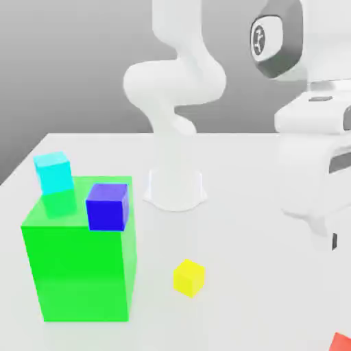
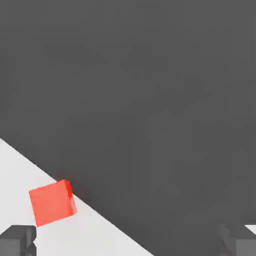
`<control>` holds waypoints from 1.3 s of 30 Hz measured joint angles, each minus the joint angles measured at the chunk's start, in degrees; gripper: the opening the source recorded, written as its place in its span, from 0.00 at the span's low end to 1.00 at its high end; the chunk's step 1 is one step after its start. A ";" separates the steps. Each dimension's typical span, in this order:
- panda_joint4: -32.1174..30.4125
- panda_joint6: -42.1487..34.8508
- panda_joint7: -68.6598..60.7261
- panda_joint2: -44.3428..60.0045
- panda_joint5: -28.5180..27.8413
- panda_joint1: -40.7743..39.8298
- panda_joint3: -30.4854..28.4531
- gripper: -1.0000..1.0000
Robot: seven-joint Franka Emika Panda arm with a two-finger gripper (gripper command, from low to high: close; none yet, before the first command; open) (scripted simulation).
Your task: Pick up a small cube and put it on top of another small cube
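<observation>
White tabletop [image 1: 247, 288], red cube [image 2: 52, 203] below gripper [image 2: 128, 241]

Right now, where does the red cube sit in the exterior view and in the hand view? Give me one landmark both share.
Exterior view: the red cube is at the bottom right corner, partly cut off by the picture's edge.
Hand view: the red cube is on the white surface, close to its edge against the dark area.
Shared landmark: the white surface.

sim lab, robot arm [image 1: 175, 89], plain bg
</observation>
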 joint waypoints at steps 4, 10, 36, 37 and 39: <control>1.53 1.56 -1.79 8.39 -2.05 1.73 1.11 0.50; 4.00 5.64 -3.14 20.96 -5.35 4.63 1.30 0.50; -5.11 -12.24 14.97 -6.11 2.34 -6.28 -8.56 0.00; -5.84 -13.59 17.08 -8.19 2.23 -7.89 -9.07 0.00; -7.28 -16.30 21.39 -12.35 1.87 -10.56 -10.05 0.00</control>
